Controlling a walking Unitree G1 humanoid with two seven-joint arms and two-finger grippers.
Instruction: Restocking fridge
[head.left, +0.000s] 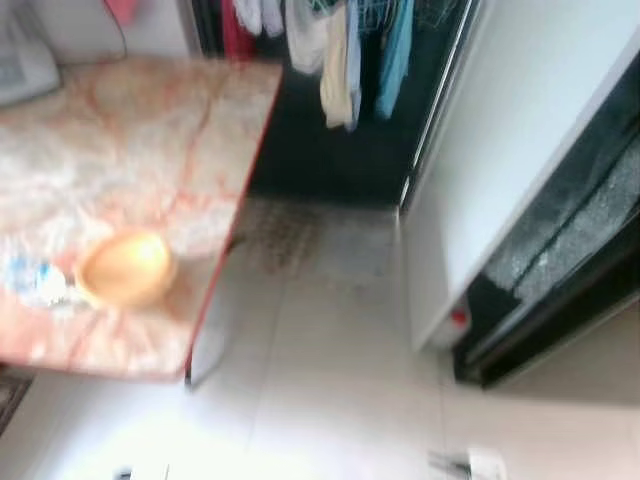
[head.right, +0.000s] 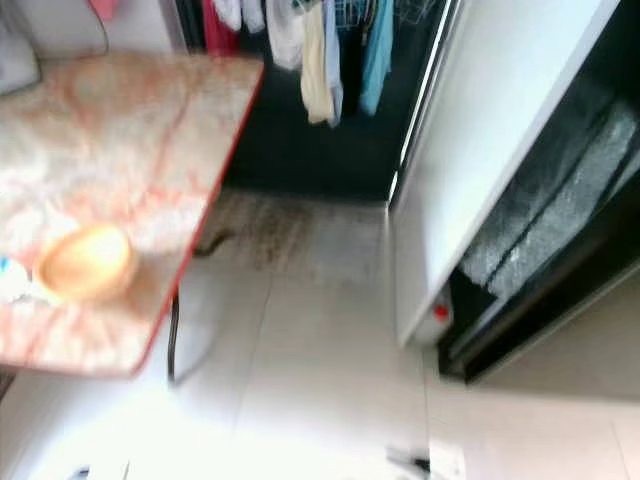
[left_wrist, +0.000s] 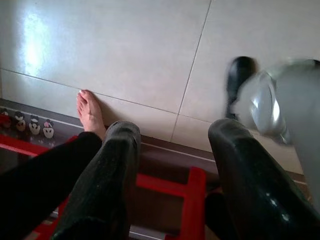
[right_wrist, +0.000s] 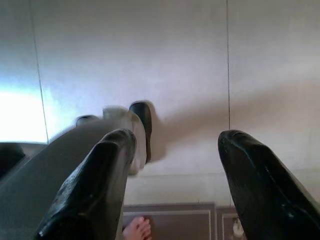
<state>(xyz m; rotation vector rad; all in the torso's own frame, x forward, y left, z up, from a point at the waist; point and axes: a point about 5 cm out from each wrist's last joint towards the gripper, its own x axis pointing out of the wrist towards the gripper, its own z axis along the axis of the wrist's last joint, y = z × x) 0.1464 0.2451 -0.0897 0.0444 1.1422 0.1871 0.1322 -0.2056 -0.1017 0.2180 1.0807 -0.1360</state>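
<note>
Fridge (head.left: 500, 170) rt of table (head.left: 150, 150) w/ bowl (head.left: 125, 268) — both tools hang apart-fingered.

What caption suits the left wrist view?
Open left hand hanging over pale floor tiles, a person's bare foot nearby.

The two eye views look from the head, forward and down, and share the table (head.left: 120, 150), the tiled floor (head.left: 320, 380) and the fridge (head.right: 500, 150). Each wrist view looks down along its end effector to the floor tiles (left_wrist: 125, 50), with a person's bare foot (left_wrist: 90, 112) near.
</note>
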